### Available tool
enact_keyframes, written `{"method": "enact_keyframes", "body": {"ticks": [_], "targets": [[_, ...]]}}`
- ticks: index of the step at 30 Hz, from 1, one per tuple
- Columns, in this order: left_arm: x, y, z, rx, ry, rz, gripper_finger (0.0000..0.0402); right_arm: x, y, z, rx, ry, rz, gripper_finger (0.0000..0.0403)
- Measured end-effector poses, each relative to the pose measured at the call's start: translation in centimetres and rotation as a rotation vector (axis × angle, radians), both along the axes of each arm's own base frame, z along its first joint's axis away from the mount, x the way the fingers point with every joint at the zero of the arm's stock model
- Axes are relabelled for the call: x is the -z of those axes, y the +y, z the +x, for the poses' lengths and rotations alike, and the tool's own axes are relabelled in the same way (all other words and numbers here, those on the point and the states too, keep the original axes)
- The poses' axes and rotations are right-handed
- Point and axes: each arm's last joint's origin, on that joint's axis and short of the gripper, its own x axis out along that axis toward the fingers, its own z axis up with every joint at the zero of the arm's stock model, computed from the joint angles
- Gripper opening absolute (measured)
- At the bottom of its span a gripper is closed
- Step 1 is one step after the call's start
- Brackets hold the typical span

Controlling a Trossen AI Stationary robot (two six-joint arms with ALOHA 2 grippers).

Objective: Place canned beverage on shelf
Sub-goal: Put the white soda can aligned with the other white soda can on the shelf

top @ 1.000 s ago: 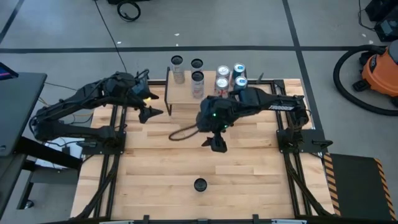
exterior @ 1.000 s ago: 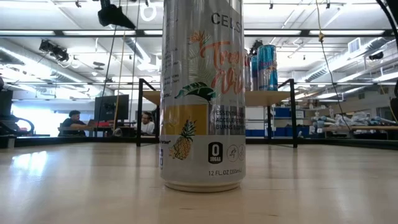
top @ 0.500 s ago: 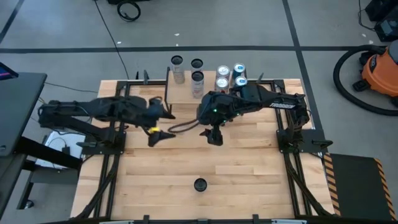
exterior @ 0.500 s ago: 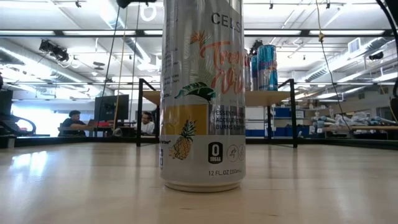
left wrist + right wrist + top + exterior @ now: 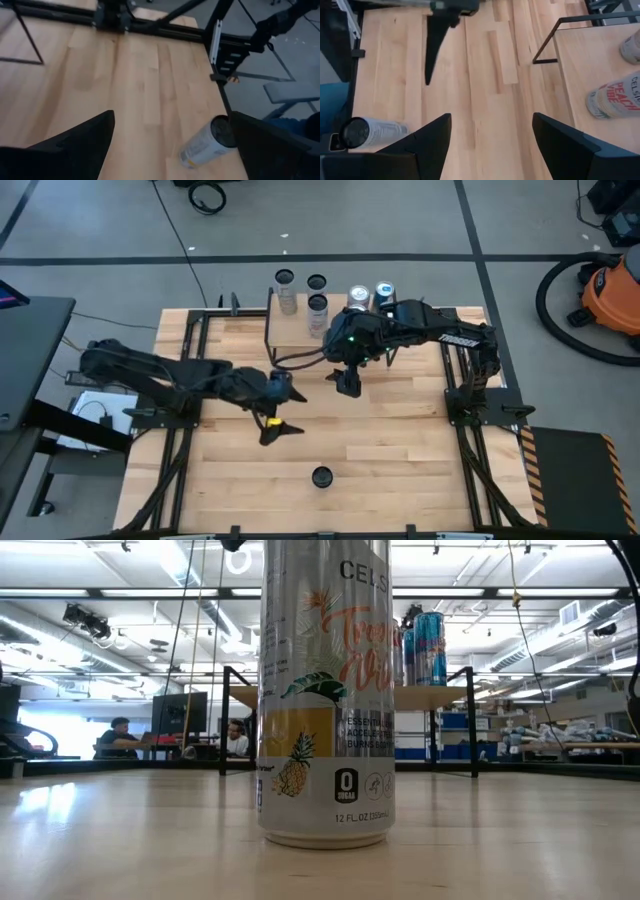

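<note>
The left end effector [image 5: 274, 420] has swung out toward the Celsius can [image 5: 321, 477] near the table's front edge, wide open, empty; right end effector [image 5: 347, 385], half open, empty, retreats toward the shelf [image 5: 291, 332].

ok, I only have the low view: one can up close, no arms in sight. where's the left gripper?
Observer: The left gripper hangs open over the table, between the shelf and that can, not touching it.
Operator: and the right one?
Observer: The right gripper is open and empty, just in front of the shelf.
Operator: how many cans up there?
Observer: From above, five cans show at the shelf.
</note>
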Motion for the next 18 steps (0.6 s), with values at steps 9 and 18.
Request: {"method": "enact_keyframes", "body": {"ticks": [9,18], "targets": [[1.8,-3.2,1.4,0.007,0.017,-0.007,0.0394,0.1,-0.5,-0.1,-0.007,0.02,-0.015,0.0287],[4.3,-5.3,2.6,-0.074,0.092,-0.026,0.0394,0.4,-0.9,-0.5,0.017,0.064,-0.033,0.0285]]}}
